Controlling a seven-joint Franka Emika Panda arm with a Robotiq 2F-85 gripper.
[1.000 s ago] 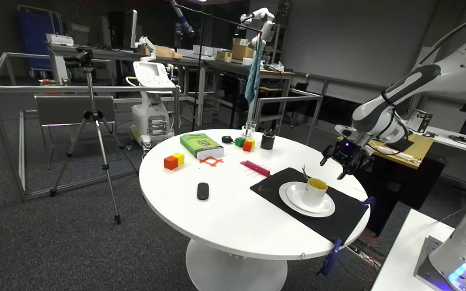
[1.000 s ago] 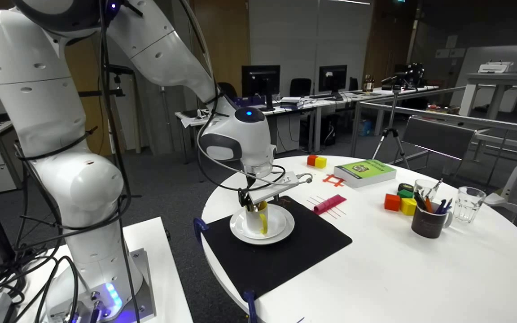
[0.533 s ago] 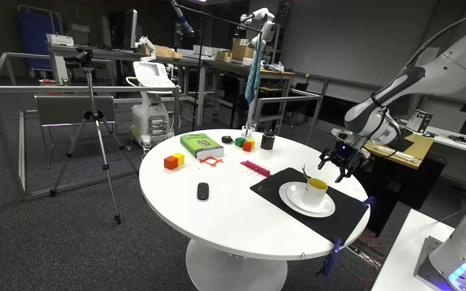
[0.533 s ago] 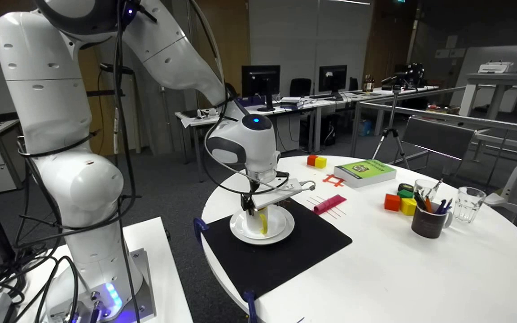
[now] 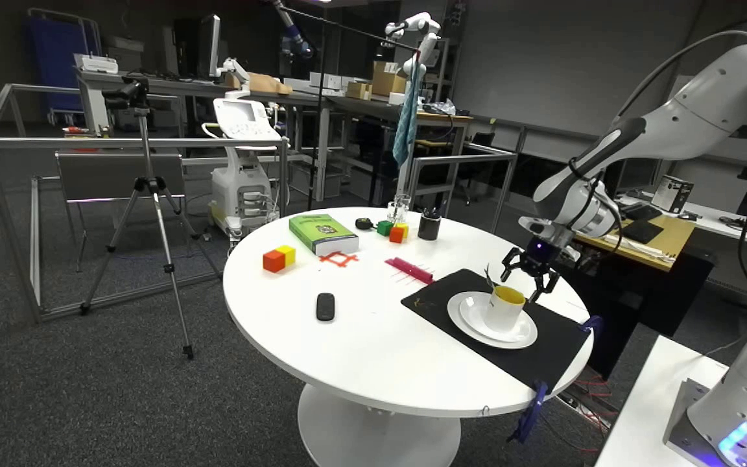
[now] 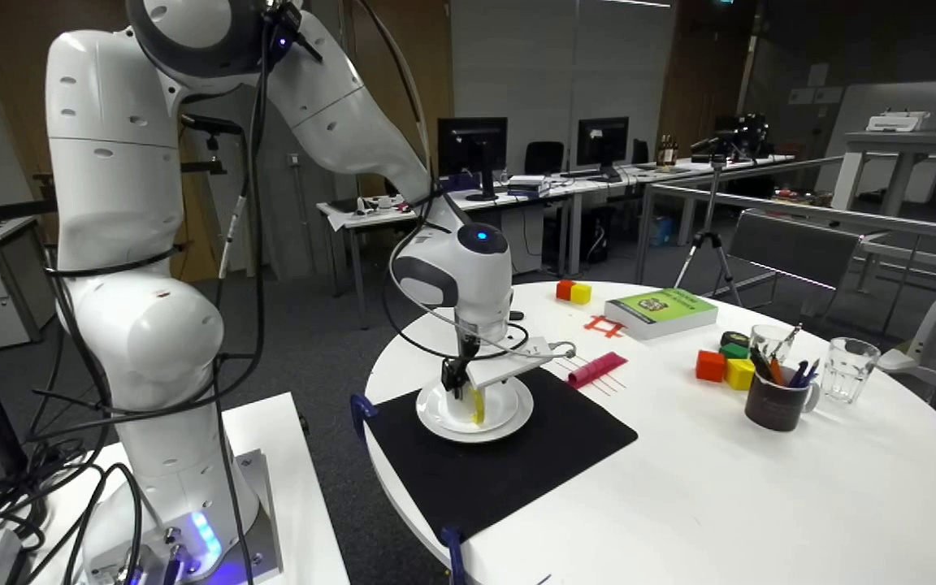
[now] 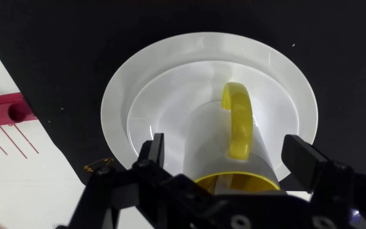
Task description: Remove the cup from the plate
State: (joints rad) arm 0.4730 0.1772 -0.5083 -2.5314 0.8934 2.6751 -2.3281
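The cup (image 7: 199, 143), white outside with a yellow inside and yellow handle, stands upright on a small white plate (image 7: 160, 95). That plate lies on a wider white plate (image 7: 116, 95). In an exterior view a metal utensil (image 5: 488, 277) sticks up at the cup's rim. My gripper (image 7: 224, 138) is open, its fingers on either side of the cup with a gap to each wall. The gripper's body hides part of the cup's mouth in the wrist view. In an exterior view the wrist hardware covers the cup's upper part, leaving the handle (image 6: 478, 405) visible.
Beneath the plates lies a black mat (image 6: 549, 471), held by blue clamps (image 5: 531, 415) at the table edge. A pink tube (image 6: 596, 370) is beside the mat. Farther off are a green book (image 6: 663, 313), coloured blocks (image 6: 710, 366), a dark pen mug (image 6: 775, 406) and drinking glasses (image 6: 850, 374).
The arm has come down and closer to the cup, so that the open fingers now reach down beside its rim. Cup and plates have stayed in place.
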